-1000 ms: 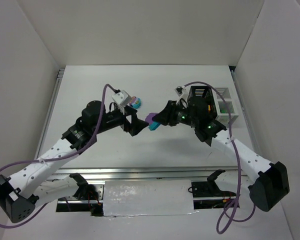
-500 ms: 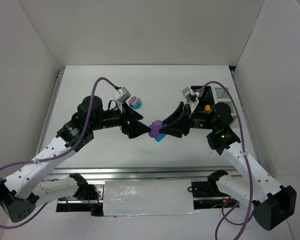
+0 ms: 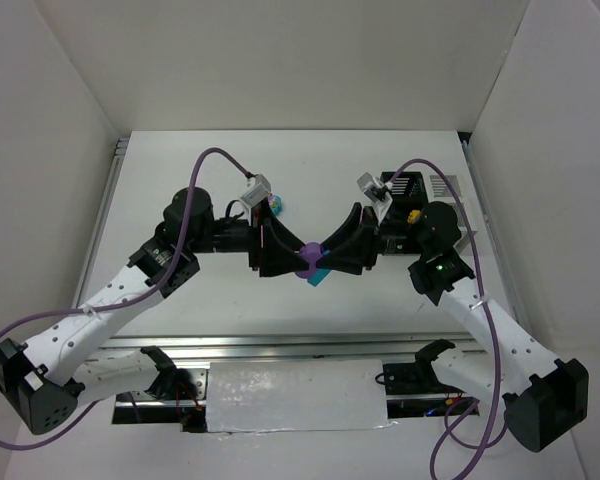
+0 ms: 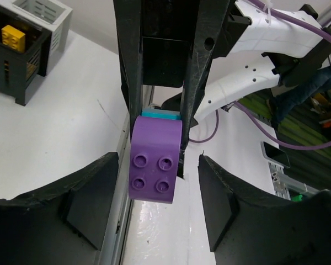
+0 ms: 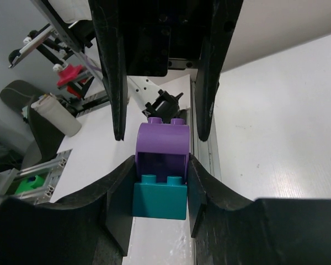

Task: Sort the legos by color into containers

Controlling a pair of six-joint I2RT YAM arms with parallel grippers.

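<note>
A purple lego (image 3: 306, 257) stacked on a teal lego (image 3: 318, 276) hangs above mid-table. My right gripper (image 5: 160, 185) is shut on the pair, its pads against the sides of the teal lego (image 5: 160, 197) and the purple lego (image 5: 163, 141). My left gripper (image 4: 157, 185) faces it, open, one finger on each side of the purple lego's studded face (image 4: 154, 163), with a gap on both sides. The teal lego (image 4: 161, 113) shows just behind. The containers stand at the right: a black bin (image 3: 402, 186) holding a yellow lego (image 3: 413, 214), and a white bin (image 3: 443, 185).
A small clump of coloured legos (image 3: 274, 207) lies on the table behind the left wrist, partly hidden. The left wrist view shows the black bin (image 4: 11, 63) with the yellow lego (image 4: 14, 36) and a white bin (image 4: 47, 14). Walls enclose the table.
The right gripper lifted the purple-teal pair higher above mid-table. The left gripper came right until its fingers flank the purple lego, and its jaws narrowed.
</note>
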